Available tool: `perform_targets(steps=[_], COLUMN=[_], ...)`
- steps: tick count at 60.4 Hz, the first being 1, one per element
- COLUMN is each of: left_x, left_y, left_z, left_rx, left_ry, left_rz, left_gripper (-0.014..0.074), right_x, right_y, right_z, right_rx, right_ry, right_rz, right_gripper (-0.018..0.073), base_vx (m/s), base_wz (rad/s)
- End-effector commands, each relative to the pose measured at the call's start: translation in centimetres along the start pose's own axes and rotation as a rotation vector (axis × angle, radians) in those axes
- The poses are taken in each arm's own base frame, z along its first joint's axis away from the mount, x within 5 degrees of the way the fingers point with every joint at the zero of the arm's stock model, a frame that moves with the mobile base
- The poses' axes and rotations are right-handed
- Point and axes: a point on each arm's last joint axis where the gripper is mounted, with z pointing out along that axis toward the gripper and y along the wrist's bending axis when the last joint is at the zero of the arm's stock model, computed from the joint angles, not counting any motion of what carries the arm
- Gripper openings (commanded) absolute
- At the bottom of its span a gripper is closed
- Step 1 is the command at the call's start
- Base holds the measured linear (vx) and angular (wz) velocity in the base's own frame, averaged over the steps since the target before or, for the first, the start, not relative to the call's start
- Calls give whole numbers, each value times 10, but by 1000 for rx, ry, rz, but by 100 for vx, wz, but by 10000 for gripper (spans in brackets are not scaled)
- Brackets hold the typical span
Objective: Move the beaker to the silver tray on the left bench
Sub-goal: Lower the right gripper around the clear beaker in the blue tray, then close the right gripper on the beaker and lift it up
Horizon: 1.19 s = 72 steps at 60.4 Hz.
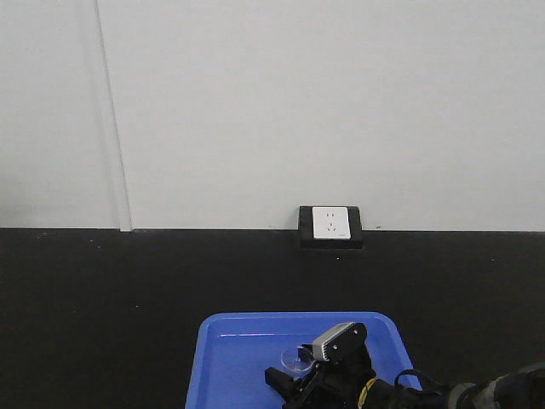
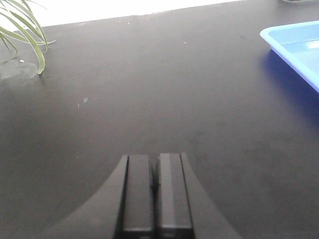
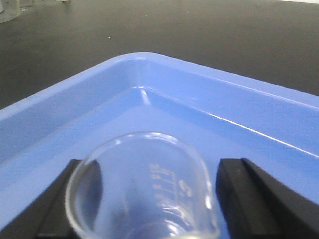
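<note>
The beaker (image 3: 149,209), small clear glass with printed marks, stands in the blue tray (image 3: 149,64) between the two black fingers of my right gripper (image 3: 152,167). The jaws are open around it; the left finger shows through the glass and the right finger sits at the rim's edge. In the front view the beaker (image 1: 295,361) is at the tray's near middle, with the right gripper (image 1: 294,377) at it. My left gripper (image 2: 155,162) is shut and empty above the black counter. The silver tray and the left bench are out of view.
The blue tray (image 1: 230,341) lies on a black counter (image 1: 102,298) against a white wall with a white socket (image 1: 330,223). Its corner shows in the left wrist view (image 2: 294,45). Green plant leaves (image 2: 25,30) hang at the far left. Clear glassware (image 3: 7,10) stands beyond the tray.
</note>
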Motion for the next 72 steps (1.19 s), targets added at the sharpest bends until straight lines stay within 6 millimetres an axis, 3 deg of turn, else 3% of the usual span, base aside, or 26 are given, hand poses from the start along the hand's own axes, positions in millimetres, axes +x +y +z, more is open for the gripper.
perform_targets(steps=[1,11,17,28,36,43,51,60,72], left_x=[-1,-1,-1,-1,-1,-1,-1,-1,-1], left_y=[-1,-1,-1,-1,-1,-1,-1,-1,-1], left_z=[2,2,2,2,2,2,2,2,2], left_rx=[6,6,6,6,6,6,6,6,6], left_ry=[-63,-63,-63,-63,-63,-63,-63,-63,-63], left_rz=[-3,-3,-3,-3,-3,-3,-3,-3,-3], left_gripper=[1,1,1,1,1,1,1,1,1], right_x=[-39,-49,-71,-140,-196,-221,-217,-184,-147], right_y=[4,7,13,28,43,59,89,121,136], right_z=[-2,-5,-13,-48,-97,-148,-211,-277,-351], right_rx=[-31,-41,-65,-23,95,208,238,269,496], right_ry=[-162,-167,-184,-171,-116,-87,-97,-147,-330], right_rz=[-27,-15,-27,-70,-83,-73,-144,-124,-122], right_gripper=[363,-20,-16,-15,-15,-14,-14,-14,-14], base_vx=[0,0,0,0,0,0,0,0,0], base_wz=[0,0,0,0,0,0,0,0,0])
